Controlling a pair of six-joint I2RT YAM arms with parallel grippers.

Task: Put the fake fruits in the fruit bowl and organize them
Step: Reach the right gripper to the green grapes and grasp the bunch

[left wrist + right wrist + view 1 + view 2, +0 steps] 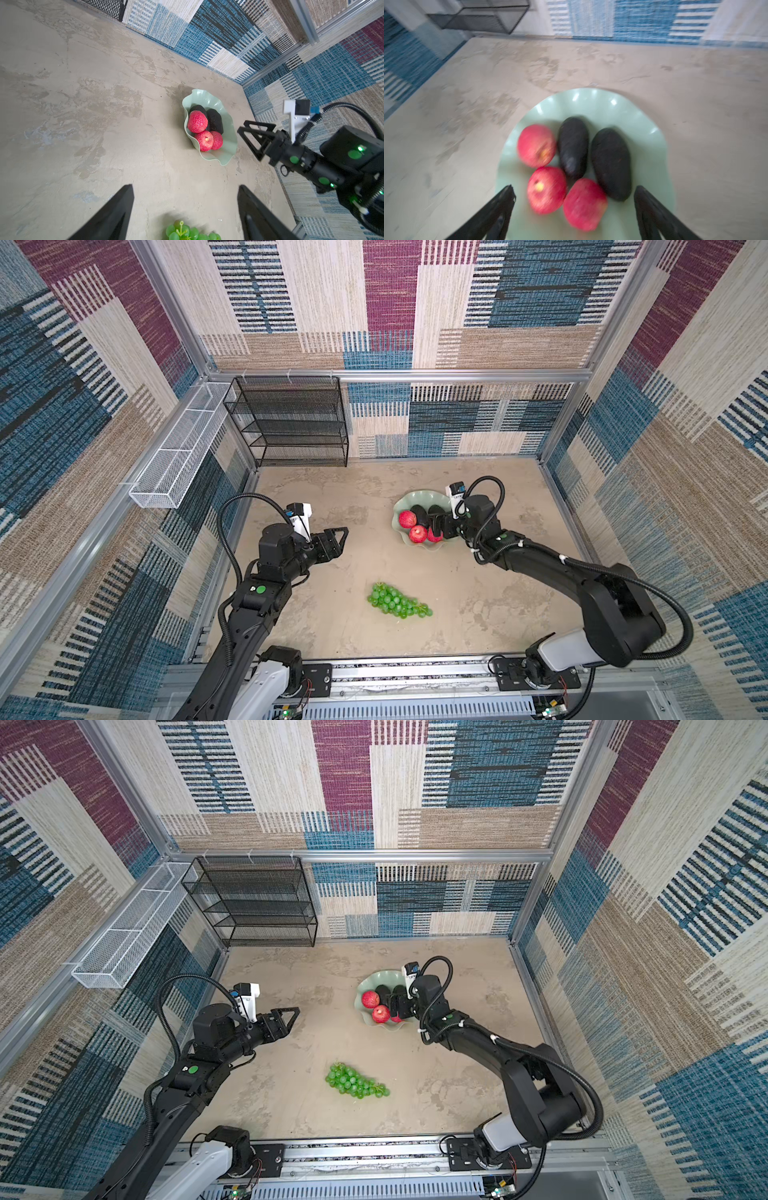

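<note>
Grapes [399, 600] sit alone on the bench [332, 497], near middle. Three red apples [536, 145] and two avocados [611, 164] are already in the mint fruit bowl [411, 499], farther right. Right gripper [574, 188] hovers over the bowl, jaws wide, empty. Left gripper [185, 187] is spread apart too, holding nothing, over on the left.

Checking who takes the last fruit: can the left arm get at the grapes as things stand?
Probably yes. The grapes lie alone on bare table, outside the bowl; the left end effector hangs open and empty nearby with nothing between them. The right end effector is over the bowl.
</note>
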